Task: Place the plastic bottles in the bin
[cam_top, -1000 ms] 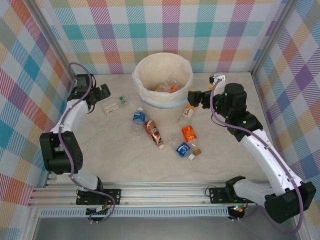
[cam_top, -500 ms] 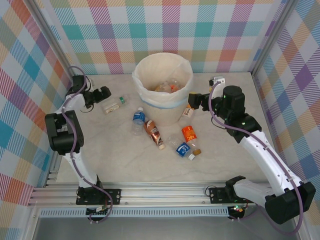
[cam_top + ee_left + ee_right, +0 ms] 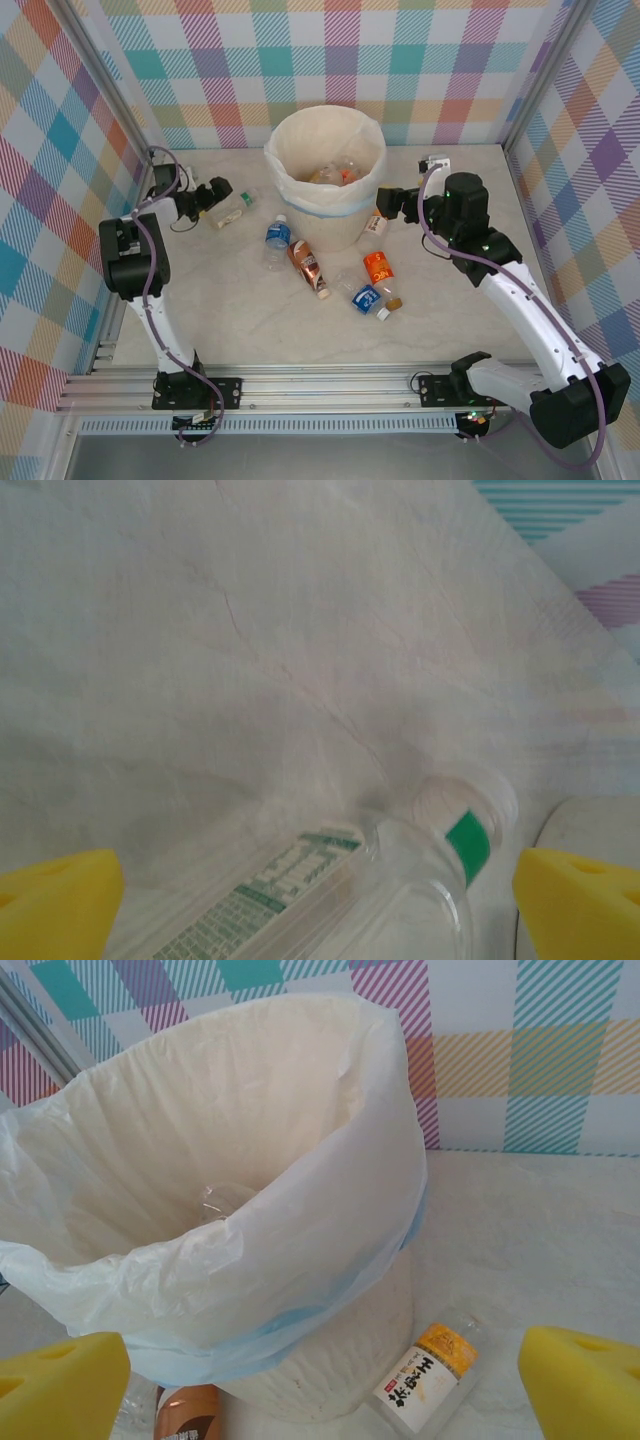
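The left fingers (image 3: 58, 905) are being advanced, spread wide, astride the green-label bottle (image 3: 400, 880) on the bench (image 3: 250, 320) left of the bin (image 3: 290, 175). Closing is being called for next. The right fingers (image 3: 585, 1380) are being held wide.

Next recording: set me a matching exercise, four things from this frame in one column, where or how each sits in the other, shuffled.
Things:
1 green-label bottle
2 white-and-yellow bottle
3 brown bottle
4 bin

Places:
A leaning against the bin's right foot
B upright, back centre
C lying left of the bin
D lying out in front of the bin

Pairs: 1-C, 2-A, 3-D, 4-B
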